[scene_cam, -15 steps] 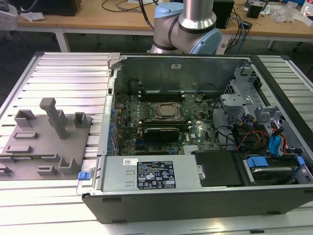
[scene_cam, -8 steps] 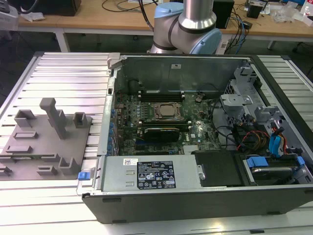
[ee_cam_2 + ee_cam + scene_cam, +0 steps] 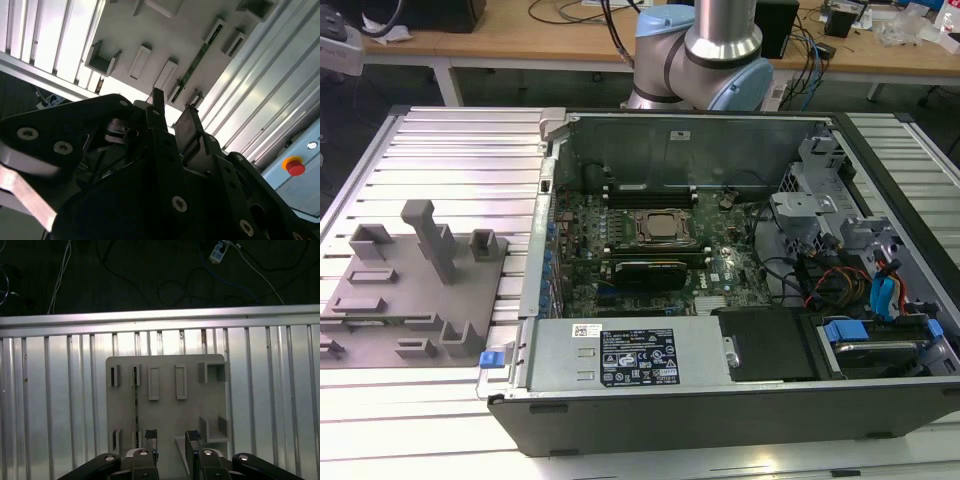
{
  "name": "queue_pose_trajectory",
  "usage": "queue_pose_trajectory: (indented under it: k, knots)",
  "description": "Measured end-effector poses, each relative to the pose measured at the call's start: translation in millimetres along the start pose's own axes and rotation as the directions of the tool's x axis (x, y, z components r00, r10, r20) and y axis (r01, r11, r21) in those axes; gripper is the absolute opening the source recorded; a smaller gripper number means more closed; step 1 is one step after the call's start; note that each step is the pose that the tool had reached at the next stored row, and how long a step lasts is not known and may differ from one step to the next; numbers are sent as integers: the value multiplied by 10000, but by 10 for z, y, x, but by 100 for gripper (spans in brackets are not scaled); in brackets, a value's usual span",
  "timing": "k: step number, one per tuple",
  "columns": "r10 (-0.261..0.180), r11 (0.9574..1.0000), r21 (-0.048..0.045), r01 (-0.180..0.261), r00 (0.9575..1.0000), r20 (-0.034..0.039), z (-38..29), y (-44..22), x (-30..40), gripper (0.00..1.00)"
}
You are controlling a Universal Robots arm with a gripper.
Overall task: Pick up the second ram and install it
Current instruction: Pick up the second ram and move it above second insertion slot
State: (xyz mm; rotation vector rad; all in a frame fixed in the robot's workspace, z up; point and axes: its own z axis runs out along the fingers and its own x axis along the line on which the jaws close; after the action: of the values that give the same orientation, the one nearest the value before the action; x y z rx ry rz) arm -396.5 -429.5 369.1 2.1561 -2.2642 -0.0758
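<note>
One stick, the second ram (image 3: 136, 405), stands on edge in the gray tray (image 3: 420, 295) at the exterior view's left. My gripper (image 3: 171, 439) hangs spread and empty, still high above it, so I judge a finger (image 3: 151, 439) is too far off to strike its edge.

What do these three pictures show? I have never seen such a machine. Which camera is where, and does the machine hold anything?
This is one robot arm working at a ribbed metal table. The exterior view comes from a camera off the arm. It shows an open computer and, at the exterior view's left, a gray tray. Both wrist views come from cameras that ride on the arm and look past the black gripper at the tray. A slim ram stands on edge in the tray. The gripper hangs open over the tray, high above the ram, and holds nothing.
</note>
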Motion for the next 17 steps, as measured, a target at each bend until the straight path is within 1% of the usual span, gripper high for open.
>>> queue_pose_trajectory:
  k: [17]
  knots:
    - [0,10000,-1,0,10000,0,114,-5,3,36]
